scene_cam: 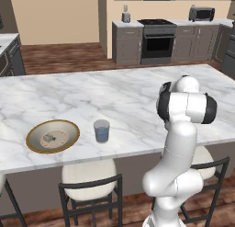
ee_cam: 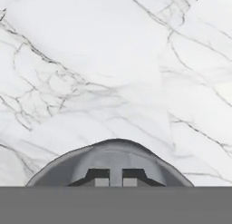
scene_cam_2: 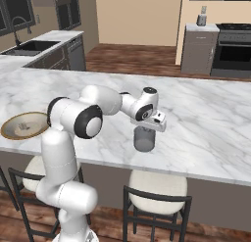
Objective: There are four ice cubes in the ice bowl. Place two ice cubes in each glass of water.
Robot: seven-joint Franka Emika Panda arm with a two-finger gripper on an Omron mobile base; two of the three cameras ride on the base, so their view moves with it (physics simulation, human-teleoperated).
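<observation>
**A:** Where does everything sit?

**B:** The ice bowl [scene_cam: 53, 136], a wide shallow dish with a gold-brown rim and pale inside, is on the white marble counter [scene_cam: 114, 97] near its front edge. Just beside it is the bluish glass [scene_cam: 101, 131], a small straight-sided tumbler of water. The tiny pale translucent ice cubes [scene_cam: 49, 139] lie in the middle of the dish, too small to count. The darker grey glass [scene_cam_2: 144, 140] stands well apart, directly under the hand.

**A:** And the gripper [ee_cam: 116, 182]?

**B:** Its two dark tips are pressed close together over what is probably that tumbler's rim. I can't tell whether anything tiny sits between them.

**A:** How would a cube handle?

**B:** I'd judge it light, hard and slick, so it could squirt out of a crooked pinch. It is best taken across two flat opposite faces, squarely, and let go low over the water.

**A:** Any labels or writing?

**B:** None that can be read.
</observation>
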